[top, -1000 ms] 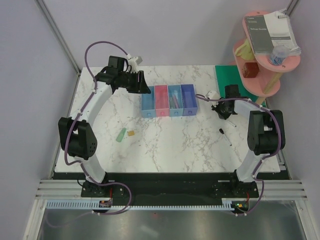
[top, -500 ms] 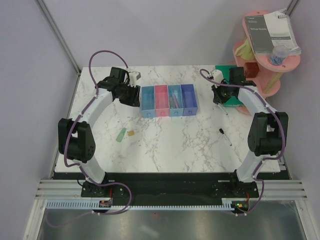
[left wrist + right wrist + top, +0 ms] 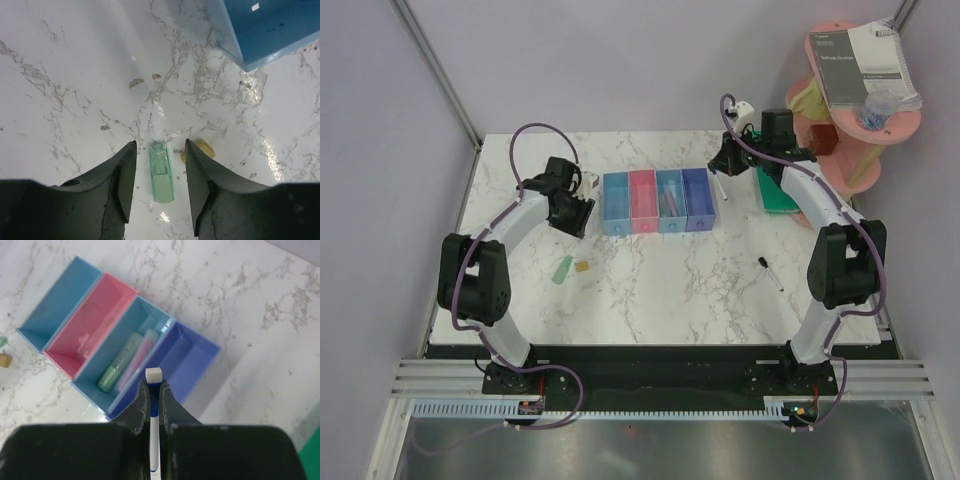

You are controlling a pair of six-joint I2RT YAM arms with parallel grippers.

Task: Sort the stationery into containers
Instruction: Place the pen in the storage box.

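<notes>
White pen [image 3: 153, 375] clamped in right hand [image 3: 153, 391], near dark blue bin [image 3: 194, 351]

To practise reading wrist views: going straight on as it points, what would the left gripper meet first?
Likely the pastel green marker, lying on the marble table in line between the left gripper's open jaws; depth is uncertain.

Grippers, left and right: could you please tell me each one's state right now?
Left gripper: open, holding nothing.
Right gripper: closed on a white and blue pen.
</notes>
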